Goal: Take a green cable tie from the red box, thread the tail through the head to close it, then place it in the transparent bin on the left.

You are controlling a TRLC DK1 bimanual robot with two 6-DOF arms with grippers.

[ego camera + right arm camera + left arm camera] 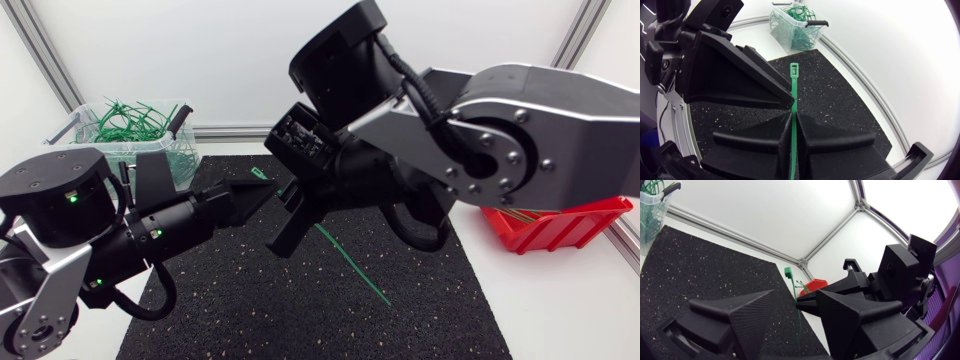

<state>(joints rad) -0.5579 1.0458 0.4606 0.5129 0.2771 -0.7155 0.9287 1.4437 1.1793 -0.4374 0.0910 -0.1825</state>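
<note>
A green cable tie (794, 95) runs straight out between the fingers of my right gripper (794, 131), which is shut on its strip. The tie's head (794, 67) points away toward my left gripper. In the head view the tie (345, 262) hangs tail-down over the black mat, its head (258, 175) near my left gripper (262, 196). From the left wrist, my left gripper (796, 314) stands open with the tie (795, 310) upright in the gap between its fingers. The transparent bin (75, 125) sits at the back left, the red box (560, 228) on the right.
A black speckled mat (300, 310) covers the middle of the table. The bin holds several closed green ties (130, 120). My right arm's large links (520, 130) hang over the mat's right side, partly hiding the red box.
</note>
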